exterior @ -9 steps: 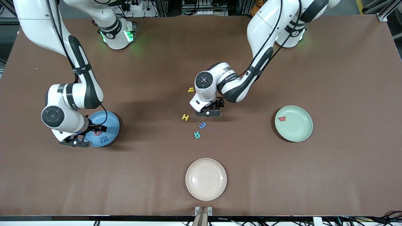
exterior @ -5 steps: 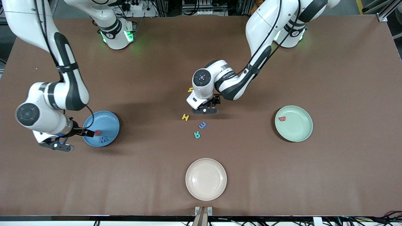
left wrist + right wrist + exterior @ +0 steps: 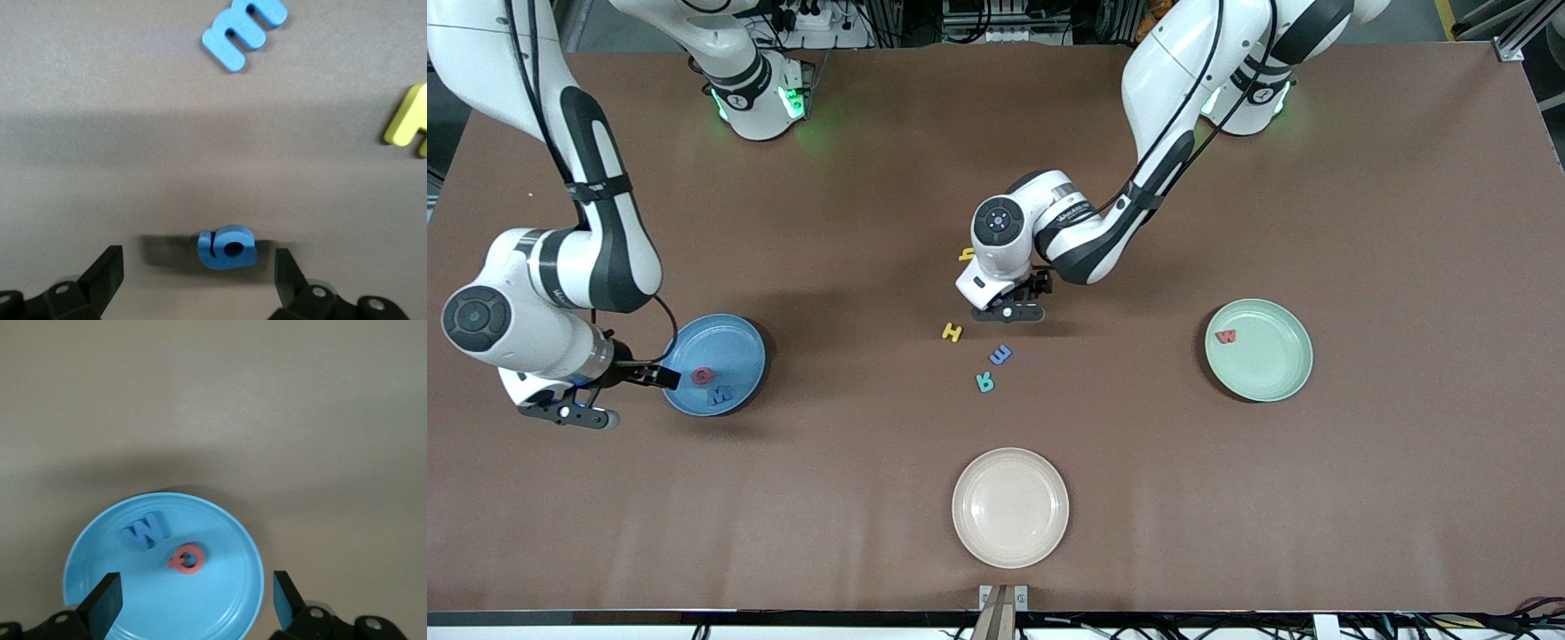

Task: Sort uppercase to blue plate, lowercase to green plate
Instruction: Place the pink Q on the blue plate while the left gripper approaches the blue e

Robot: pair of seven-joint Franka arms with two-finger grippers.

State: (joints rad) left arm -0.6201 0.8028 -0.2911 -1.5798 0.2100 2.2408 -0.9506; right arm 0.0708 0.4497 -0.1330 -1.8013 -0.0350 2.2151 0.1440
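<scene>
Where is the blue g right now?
The blue g lies on the table between the left claw's open fingers, hidden under that arm in the front view.

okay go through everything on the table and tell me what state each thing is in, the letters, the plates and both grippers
blue plate: holds red Q and blue M.
green plate: holds red w.
cream plate: nothing in it.
blue g: flat on the table, between the left gripper's fingers.
yellow H, blue m, teal R, yellow h: loose on the table.
left gripper: open around the blue g.
right gripper: open, holding nothing, above the blue plate's edge.
</scene>
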